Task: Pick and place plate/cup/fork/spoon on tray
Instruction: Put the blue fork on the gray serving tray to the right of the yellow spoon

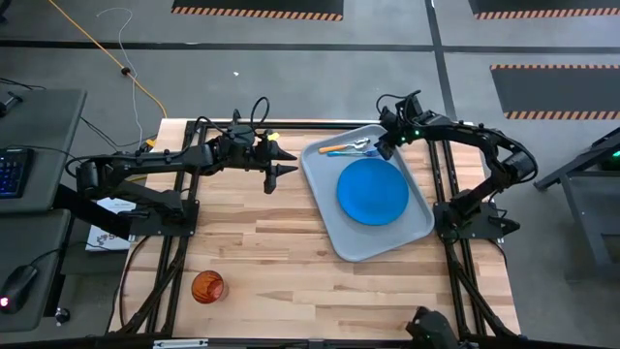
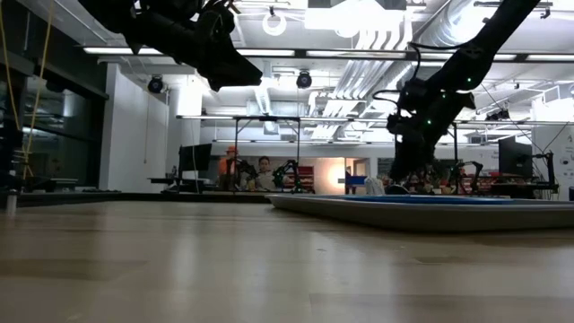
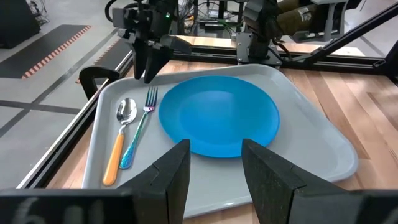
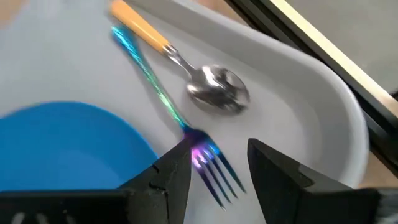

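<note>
Right gripper open, just above fork

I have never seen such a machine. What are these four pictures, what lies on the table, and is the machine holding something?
It is a robot with two dark arms at a wooden table. One picture looks down from above, one looks level across the table top, and two come from cameras on the arms' wrists. On the grey-blue tray lie the blue plate, the fork and the orange-handled spoon, side by side. The red-orange cup stands alone on the table, off the tray. The right gripper hangs open right over the fork and holds nothing. The left gripper waits open beside the tray, empty.
</note>
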